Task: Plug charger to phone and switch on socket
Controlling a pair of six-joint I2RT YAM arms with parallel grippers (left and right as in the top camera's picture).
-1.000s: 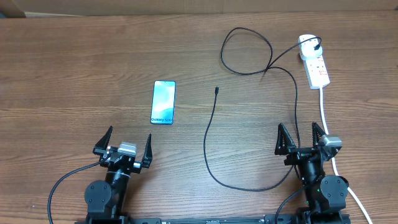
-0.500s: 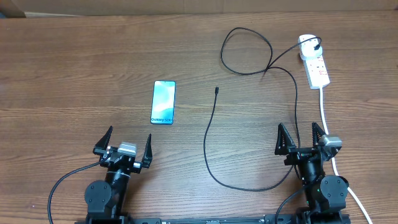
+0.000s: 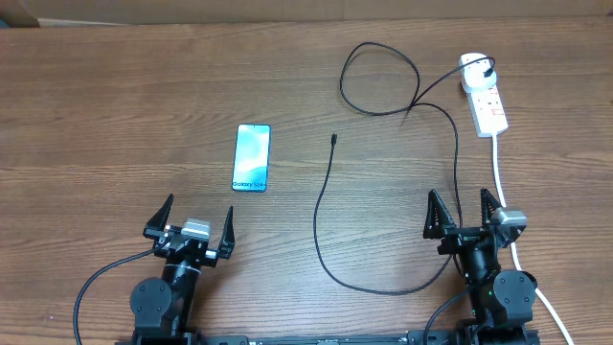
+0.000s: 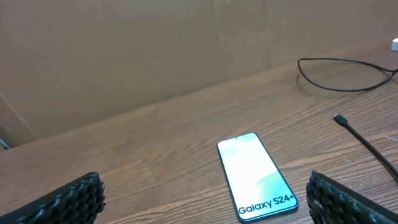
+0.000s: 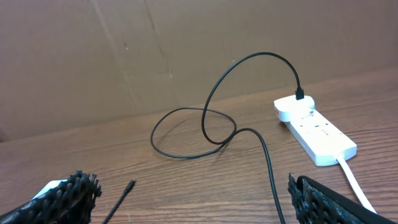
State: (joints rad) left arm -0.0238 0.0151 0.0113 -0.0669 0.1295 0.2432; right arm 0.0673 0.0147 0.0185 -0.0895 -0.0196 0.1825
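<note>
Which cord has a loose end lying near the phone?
The thin black cable, not the thick white cord: its tip lies free near the phone.

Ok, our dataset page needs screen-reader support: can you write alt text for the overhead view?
A phone lies screen-up on a wooden table, apart from the charger's loose tip; its cable loops to a white socket. The left fingers and right fingers stand open, empty.

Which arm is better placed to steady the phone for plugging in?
Left, probably. The phone lies ahead of the open left gripper; the right gripper, also open, sits farther off, with the charger cable lying between it and the phone.
</note>
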